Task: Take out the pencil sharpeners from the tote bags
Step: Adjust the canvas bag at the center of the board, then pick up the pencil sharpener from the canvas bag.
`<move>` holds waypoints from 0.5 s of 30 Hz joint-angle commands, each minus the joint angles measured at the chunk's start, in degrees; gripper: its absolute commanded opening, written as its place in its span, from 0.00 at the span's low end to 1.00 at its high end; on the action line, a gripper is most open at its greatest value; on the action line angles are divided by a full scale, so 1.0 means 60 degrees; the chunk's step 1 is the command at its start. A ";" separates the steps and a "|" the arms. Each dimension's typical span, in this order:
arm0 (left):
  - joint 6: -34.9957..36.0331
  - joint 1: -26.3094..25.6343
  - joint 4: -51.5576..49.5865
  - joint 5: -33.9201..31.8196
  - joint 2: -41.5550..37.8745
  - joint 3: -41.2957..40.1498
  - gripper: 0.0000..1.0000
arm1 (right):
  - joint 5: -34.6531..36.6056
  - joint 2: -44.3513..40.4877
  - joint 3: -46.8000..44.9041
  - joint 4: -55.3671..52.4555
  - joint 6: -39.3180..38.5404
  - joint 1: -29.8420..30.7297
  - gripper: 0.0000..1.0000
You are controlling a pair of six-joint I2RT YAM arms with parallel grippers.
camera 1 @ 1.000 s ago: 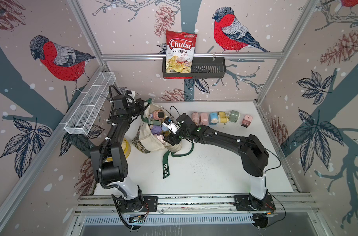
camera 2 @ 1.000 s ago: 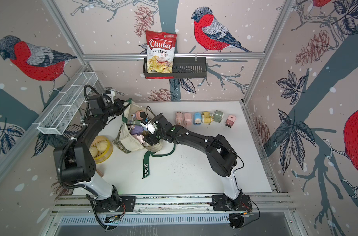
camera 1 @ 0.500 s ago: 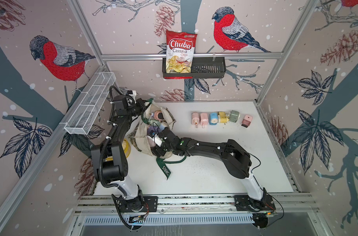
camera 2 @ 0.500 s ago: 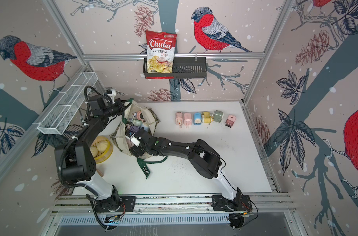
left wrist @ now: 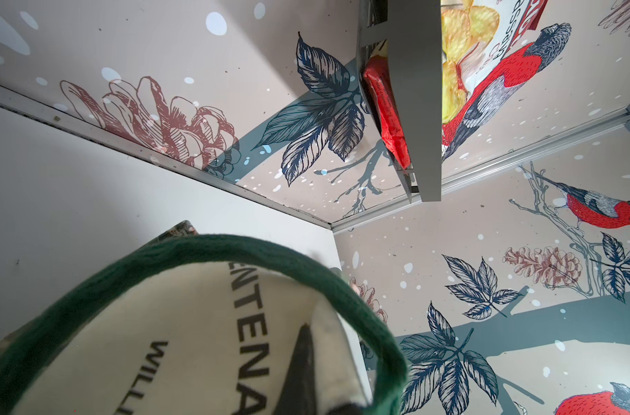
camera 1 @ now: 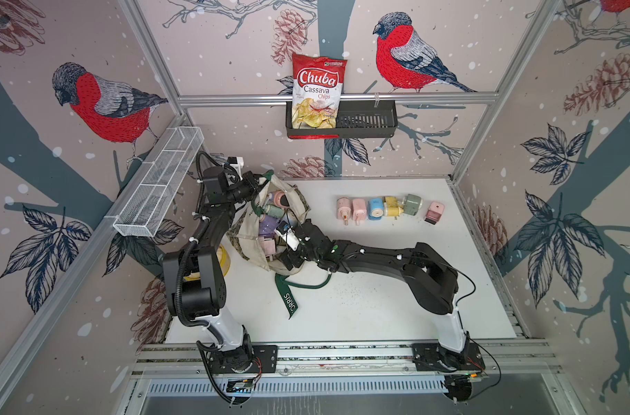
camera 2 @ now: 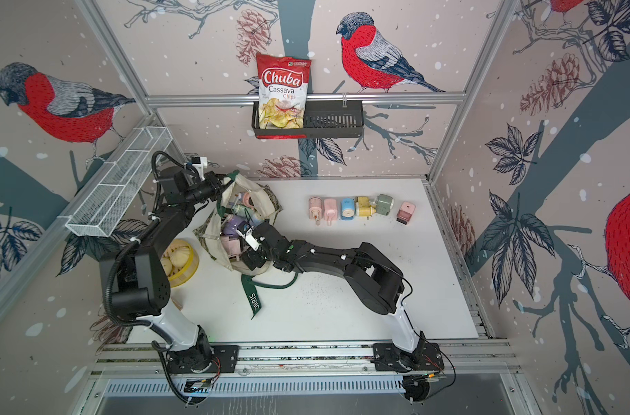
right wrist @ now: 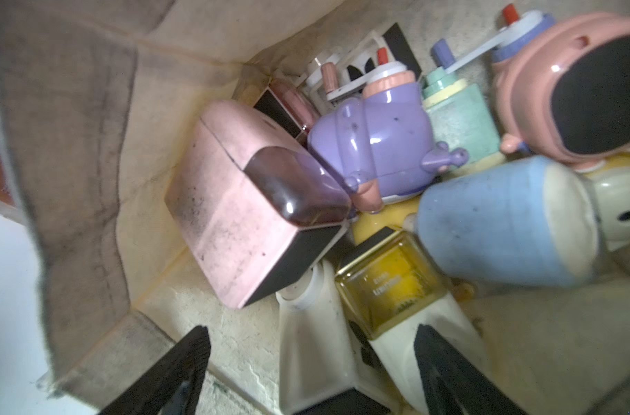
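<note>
The cream tote bag [camera 1: 249,233] lies open at the table's back left, with several pastel pencil sharpeners inside. My left gripper [left wrist: 308,328] is shut on the bag's canvas rim beside the green handle [left wrist: 234,248], holding the mouth up [camera 1: 258,185]. My right gripper [right wrist: 311,341] is open inside the bag's near side [camera 1: 288,257]. Between its fingers lie a cream sharpener [right wrist: 317,323] and one with a yellow drawer [right wrist: 389,287], neither gripped. Beyond sit pink boxy [right wrist: 234,201], purple [right wrist: 374,143] and blue [right wrist: 500,222] sharpeners. Several more sharpeners [camera 1: 378,208] stand in a row on the table.
A yellow bowl of pale discs [camera 2: 184,266] sits left of the bag behind my left arm. The bag's loose green strap [camera 1: 288,301] trails toward the table's front. A chips bag [camera 1: 319,93] stands in a black wall basket [camera 1: 367,122]. A white wire shelf [camera 1: 159,187] hangs on the left wall.
My right gripper has moved from the bag's right rim down into its near side, and its jaws have widened. The loose strap shifted. My left gripper kept its hold.
</note>
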 commanded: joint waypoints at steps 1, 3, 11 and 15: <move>-0.0131 -0.0056 0.1685 0.0539 -0.0078 0.0038 0.00 | -0.0306 -0.0120 0.0102 0.0046 -0.1181 0.0015 0.92; -0.0119 -0.0069 0.1671 0.0538 -0.0073 0.0057 0.00 | -0.0150 -0.0039 0.0289 -0.0079 -0.1466 -0.0002 0.93; -0.0071 -0.0055 0.1550 0.0497 -0.0068 0.0076 0.00 | -0.2100 0.0528 0.1749 -0.0611 0.0977 -0.0537 0.89; -0.0042 -0.0053 0.1499 0.0480 -0.0064 0.0093 0.00 | -0.1945 0.0748 0.2084 -0.0969 -0.0008 -0.0344 0.88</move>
